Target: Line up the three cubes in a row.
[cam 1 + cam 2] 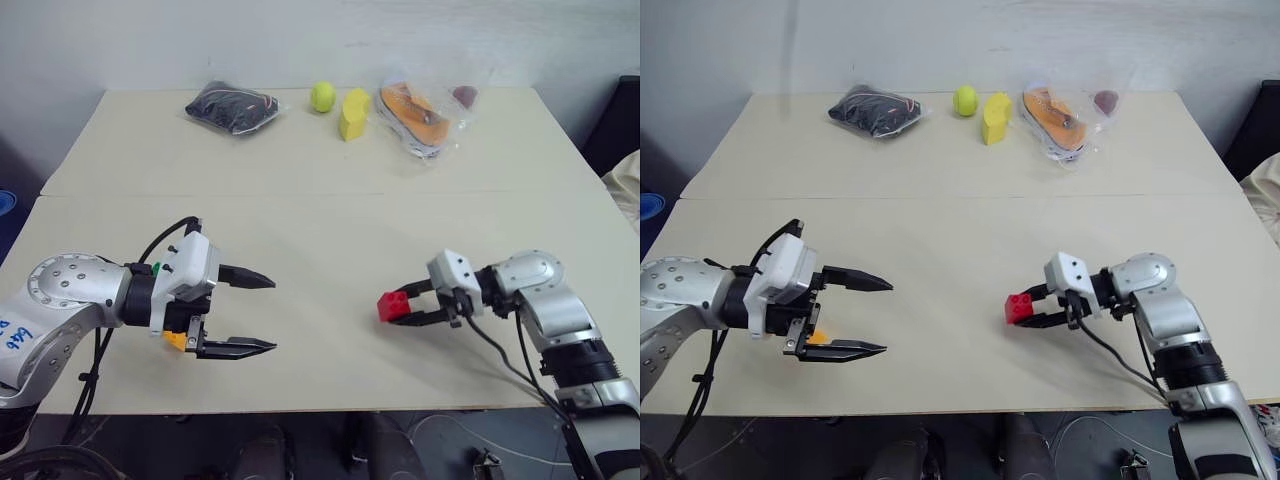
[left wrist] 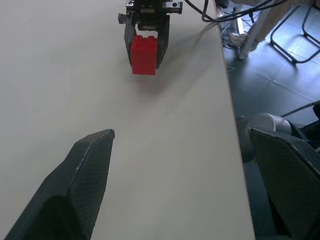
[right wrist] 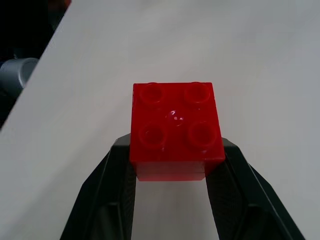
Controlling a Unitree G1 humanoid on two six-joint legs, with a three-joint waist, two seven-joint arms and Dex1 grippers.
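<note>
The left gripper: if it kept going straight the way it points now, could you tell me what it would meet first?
Probably the red cube clamped in the right gripper. The left gripper is open and points across bare table towards it; exact alignment is uncertain.

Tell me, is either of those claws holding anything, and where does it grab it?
The right gripper holds the red cube, its two black fingers pressed against opposite side faces, studs up. The left gripper is open and holds nothing.

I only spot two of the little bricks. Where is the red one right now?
The red brick is clamped between the right gripper's fingers, toward the right of the table's near edge, facing the open left gripper.
</note>
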